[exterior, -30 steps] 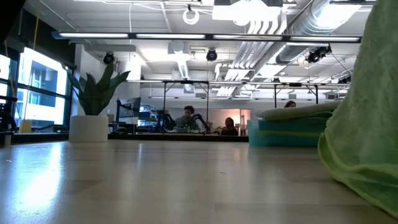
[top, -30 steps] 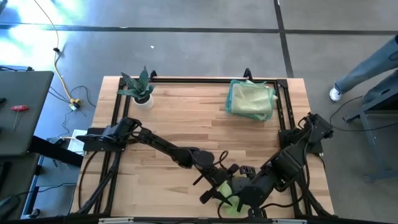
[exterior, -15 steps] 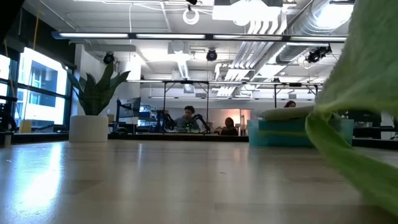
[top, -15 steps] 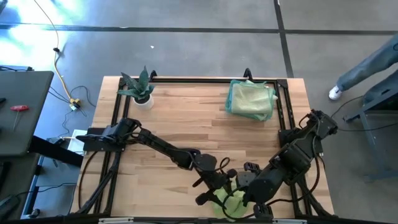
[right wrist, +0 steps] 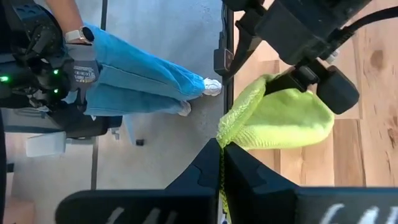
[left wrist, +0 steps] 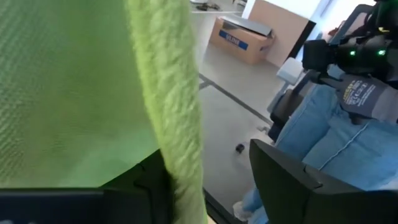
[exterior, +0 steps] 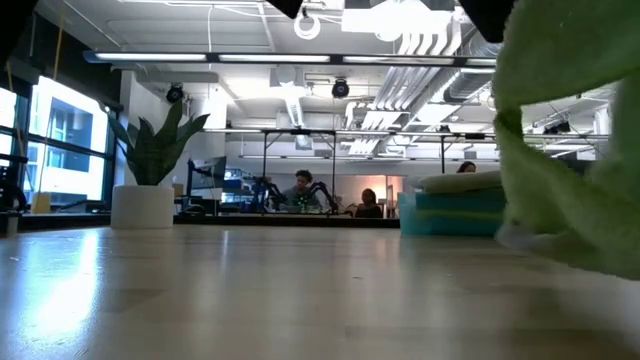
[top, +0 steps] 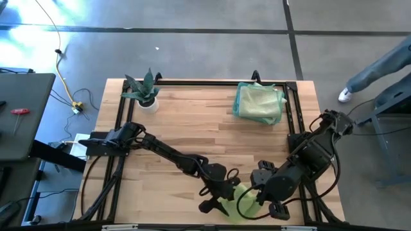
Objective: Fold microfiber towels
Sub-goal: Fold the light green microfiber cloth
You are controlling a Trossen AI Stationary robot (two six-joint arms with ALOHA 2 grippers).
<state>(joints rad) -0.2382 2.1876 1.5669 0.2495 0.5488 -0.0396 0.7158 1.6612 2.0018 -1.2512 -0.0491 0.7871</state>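
A lime green microfiber towel point(top: 240, 203) hangs bunched between my two grippers at the table's near edge. My right gripper point(right wrist: 221, 154) is shut on it, just right of it in the high view point(top: 268, 204). My left gripper point(top: 216, 196) is on the towel's left side, pointing almost level. Its fingers stand apart in the left wrist view point(left wrist: 208, 183), with the towel's thick fold point(left wrist: 177, 112) beside one of them. In the low view the towel point(exterior: 570, 170) hangs at the right. A stack of folded towels point(top: 259, 102) lies at the far right. My left gripper has the towel's fold point(left wrist: 181, 163) lying along the inner side of one finger point(left wrist: 146, 186). The other finger point(left wrist: 292, 180) stands apart from it, with floor showing in the gap. My right gripper pinches an edge of the towel point(right wrist: 219, 140) between its two fingertips, coming slanting down from the table's right. The towel runs from there over to my left gripper point(right wrist: 314, 78), lifted and bunched. Whether its lowest part touches the table cannot be told.
A small potted plant point(top: 145, 94) stands at the far left. Black frame rails point(top: 292, 122) run along the table's sides. A person in blue jeans point(right wrist: 134, 68) sits right of the table.
My right gripper has risen and gone toward the table's right edge, still shut on the towel. The towel has been drawn up from a hanging heap, and in the low view room now shows under part of it. My left gripper has tipped downward and sunk a little.
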